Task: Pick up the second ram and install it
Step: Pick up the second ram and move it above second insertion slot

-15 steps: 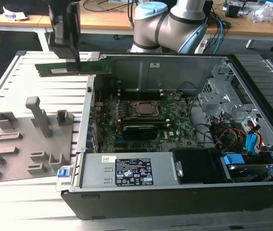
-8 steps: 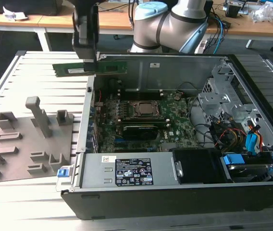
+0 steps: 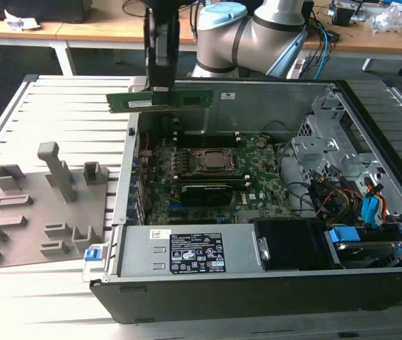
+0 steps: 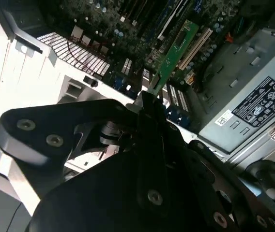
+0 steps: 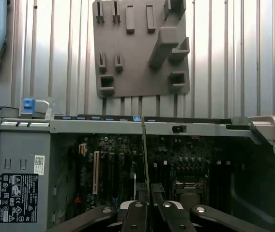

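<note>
The second ram (image 3: 187, 99) is held level and clear of everything below, clamped along its upper edge by the pincer (image 3: 160, 88). It is held above the open computer case (image 3: 272, 106), over the wall beside the grey fixture plate (image 3: 45, 212). The motherboard (image 3: 265, 166) is seen lower down.

Silver arm (image 3: 279, 28) wears pale-blue caps (image 3: 222, 13), black end effector (image 3: 160, 88).

Bright, even light fills the exterior view; the ribbed tabletop (image 3: 66, 106) glares nearly white at the front, while the computer case (image 3: 257, 106) interior sits in soft shadow. In the second wrist view the hand (image 4: 147, 96) is an underexposed black mass, the second ram (image 4: 175, 53) it grips lit vivid green.
</note>
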